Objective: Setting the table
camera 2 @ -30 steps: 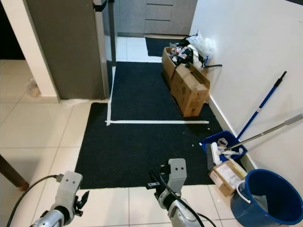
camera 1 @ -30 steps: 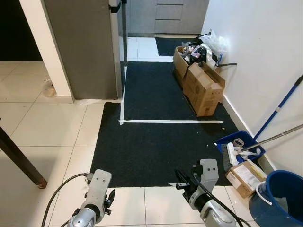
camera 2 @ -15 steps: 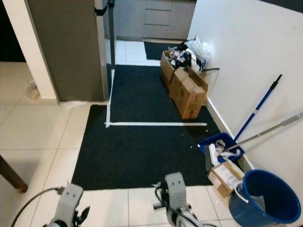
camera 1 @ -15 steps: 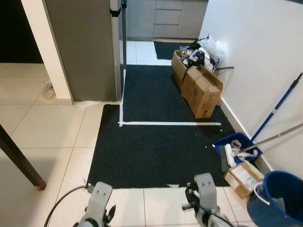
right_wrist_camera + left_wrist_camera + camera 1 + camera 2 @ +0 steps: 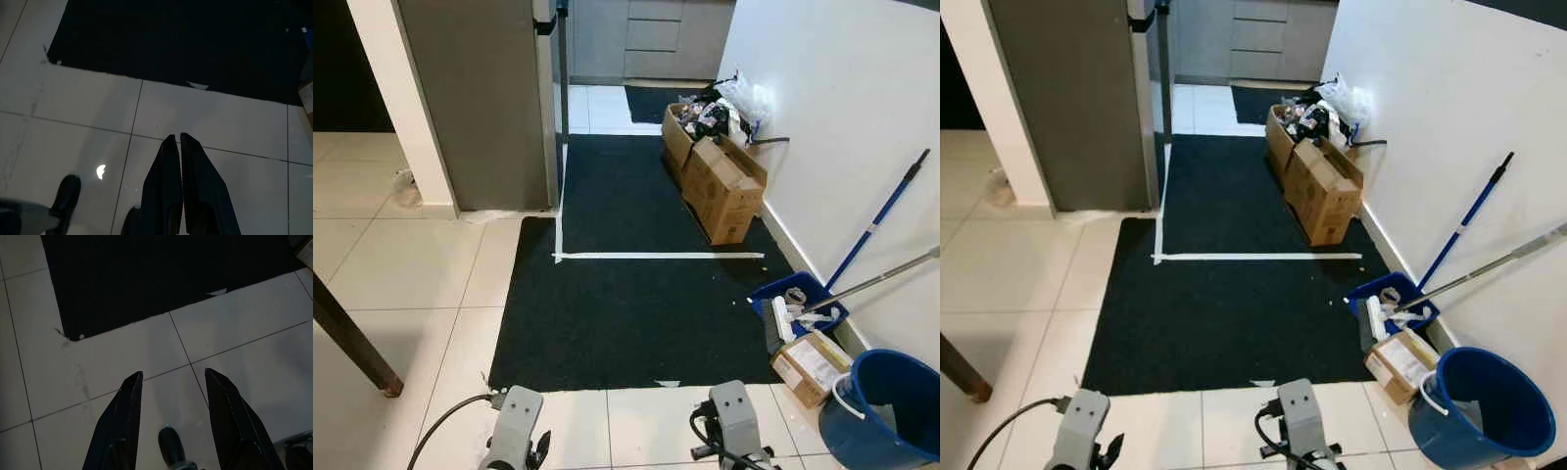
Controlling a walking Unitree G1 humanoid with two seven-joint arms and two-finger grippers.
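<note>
My two arms hang low over a white tiled floor [image 5: 401, 294], near the front edge of a black mat [image 5: 636, 294]. In the left wrist view my left gripper [image 5: 173, 379] is open, its two black fingers spread apart with bare tile between them. In the right wrist view my right gripper [image 5: 176, 139] is shut, its fingers pressed together and holding nothing. The left wrist housing [image 5: 516, 431] and the right wrist housing [image 5: 734, 421] show at the bottom of the head view. No tableware or tabletop can be seen.
A grey fridge [image 5: 480, 98] stands at the back left beside a white wall post [image 5: 396, 108]. Cardboard boxes [image 5: 720, 181] line the right wall, with a blue dustpan [image 5: 798, 304], mop handles [image 5: 881, 215] and a blue bucket [image 5: 886, 406]. A dark table leg [image 5: 352, 338] rises at left.
The camera has shifted, so the whole scene has moved a little. Both wrists have dropped lower in the head view. The right arm now hangs straighter.
</note>
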